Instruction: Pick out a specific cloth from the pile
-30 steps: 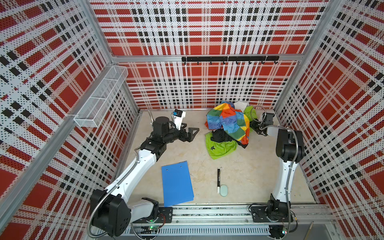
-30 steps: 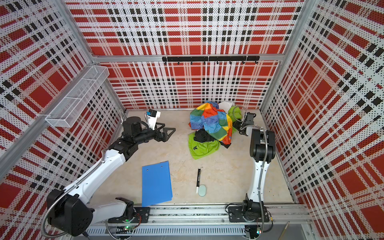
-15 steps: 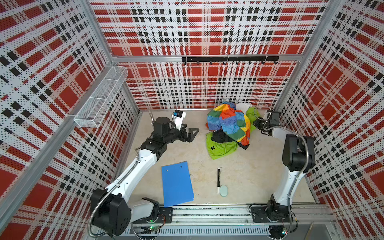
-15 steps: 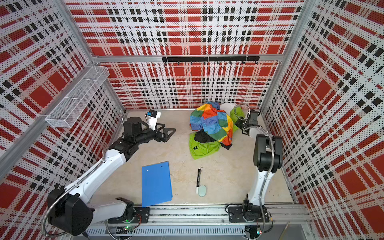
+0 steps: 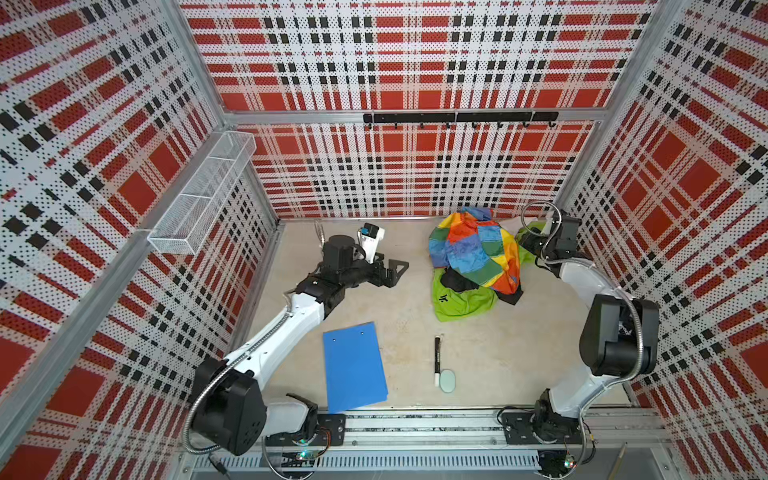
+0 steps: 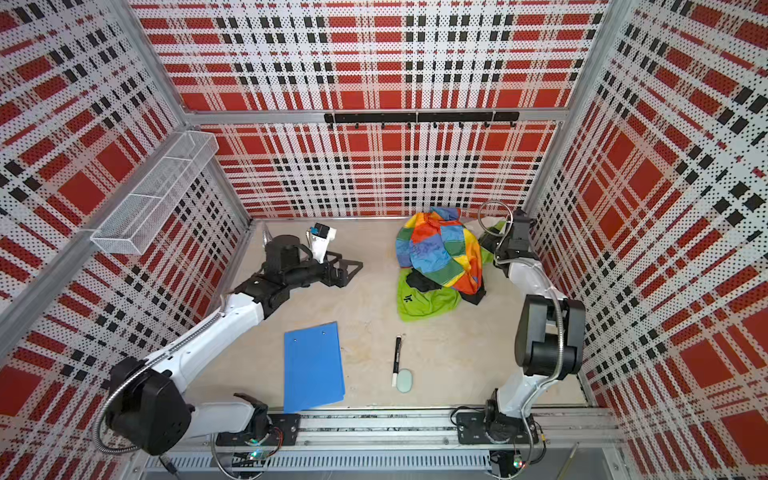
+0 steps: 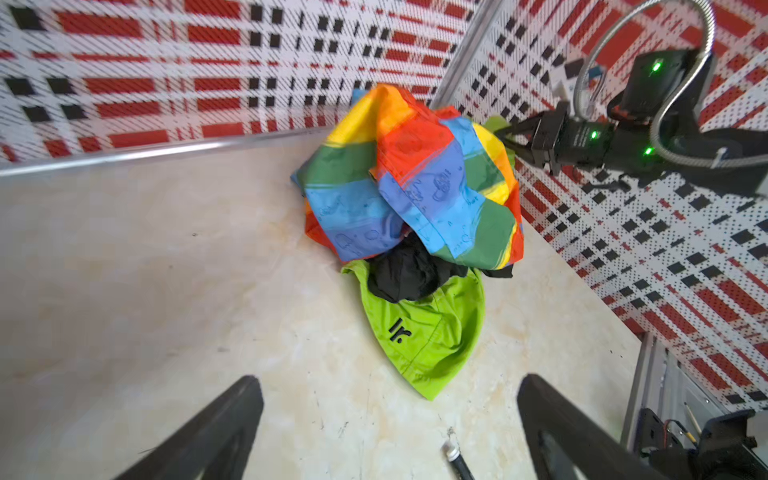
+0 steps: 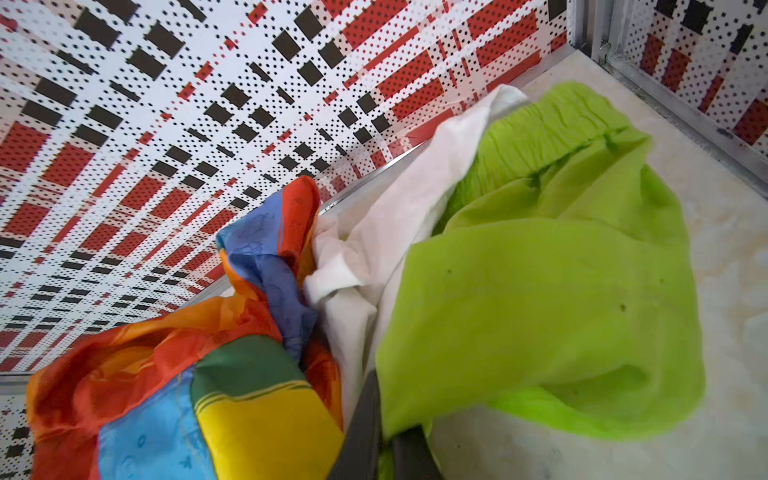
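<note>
One edge of the green cloth [image 8: 540, 299] in the pile [image 5: 473, 253] is clamped in the right gripper [image 8: 386, 440]; the left gripper [image 7: 388, 380] gapes empty.

Bare tabletop [image 5: 415, 307] between left hand [image 5: 400, 272] and pile [image 5: 473, 253]; wall [image 5: 415, 187] behind.

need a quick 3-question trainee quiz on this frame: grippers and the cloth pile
1. True or false: the left gripper is shut.
2. Short answer: which cloth sits on top of the pile?
3. Pick one: the right gripper is shut on A) the rainbow cloth, B) the lime-green cloth, C) nothing.

Key
1. False. Its fingers stand wide apart, short of the pile.
2. The rainbow cloth.
3. B. Green fabric is pinched between its fingers in the right wrist view.
</note>
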### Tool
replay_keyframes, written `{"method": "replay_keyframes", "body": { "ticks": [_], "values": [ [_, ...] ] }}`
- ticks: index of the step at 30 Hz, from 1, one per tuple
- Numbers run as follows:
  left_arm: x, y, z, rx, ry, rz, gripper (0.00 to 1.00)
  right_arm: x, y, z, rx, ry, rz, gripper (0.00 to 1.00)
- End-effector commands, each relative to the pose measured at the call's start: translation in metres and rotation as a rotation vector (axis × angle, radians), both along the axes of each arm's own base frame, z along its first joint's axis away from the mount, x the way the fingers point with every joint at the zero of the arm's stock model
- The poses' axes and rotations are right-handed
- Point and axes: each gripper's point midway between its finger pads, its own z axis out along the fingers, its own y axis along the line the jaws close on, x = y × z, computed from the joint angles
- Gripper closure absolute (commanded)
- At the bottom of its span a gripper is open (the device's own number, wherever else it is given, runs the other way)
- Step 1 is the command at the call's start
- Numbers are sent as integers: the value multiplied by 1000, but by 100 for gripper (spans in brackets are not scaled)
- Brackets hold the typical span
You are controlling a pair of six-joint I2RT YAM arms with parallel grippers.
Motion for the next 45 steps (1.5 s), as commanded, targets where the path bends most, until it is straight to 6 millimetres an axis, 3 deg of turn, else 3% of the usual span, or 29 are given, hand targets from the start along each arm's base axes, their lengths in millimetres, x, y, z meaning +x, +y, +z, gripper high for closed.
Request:
{"method": "replay_keyframes", "body": {
  "ticks": [1,9,15,21,28,32,39,45],
  "values": [
    [9,-45,-7,9,4,5,1,-1,2,42,-35,-132,11,100],
    [69,-143,-57,-2,59,65,1,-18,22,40,-69,-127,67,100],
    [89,-187,-74,-48,77,65,1,-33,33,62,-111,-168,77,100],
    [95,-201,-89,-54,84,92,1,-52,41,114,-126,-266,85,100],
    [98,-212,-99,-73,108,79,1,-70,48,189,-101,-424,93,100],
    [98,-214,-100,-75,112,79,1,-73,53,219,-87,-470,113,100],
    [92,-215,-96,-100,111,54,1,-75,54,240,-95,-501,116,100],
    [84,-212,-60,-143,62,24,1,-73,54,235,-103,-487,116,100]
  ]
}}
